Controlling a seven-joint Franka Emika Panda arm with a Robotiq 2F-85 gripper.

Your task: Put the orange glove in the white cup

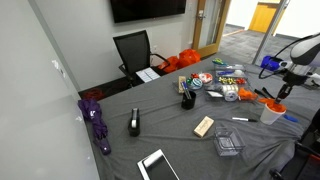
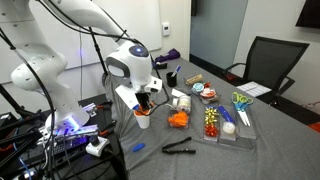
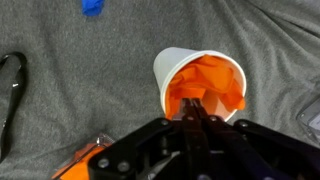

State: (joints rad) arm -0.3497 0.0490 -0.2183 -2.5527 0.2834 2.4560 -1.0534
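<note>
The white cup [image 3: 168, 66] stands on the grey cloth; it shows in both exterior views [image 2: 143, 121] [image 1: 272, 112]. The orange glove [image 3: 215, 82] fills the cup and folds over its rim. My gripper [image 3: 194, 108] hangs right over the cup's near rim. Its fingers are pressed together with their tips in the orange fabric. In an exterior view the gripper [image 2: 145, 103] sits just above the cup. A second orange item [image 2: 178, 120] lies in a clear plastic box beside the cup, and its edge shows in the wrist view [image 3: 88, 160].
Black pliers [image 2: 178, 147] lie near the table edge, also at the wrist view's left [image 3: 8, 90]. A small blue piece [image 3: 92, 6] lies beyond the cup. A tray of colourful items [image 2: 225, 125], a black chair [image 2: 265, 60] and a purple umbrella [image 1: 97, 120] are around.
</note>
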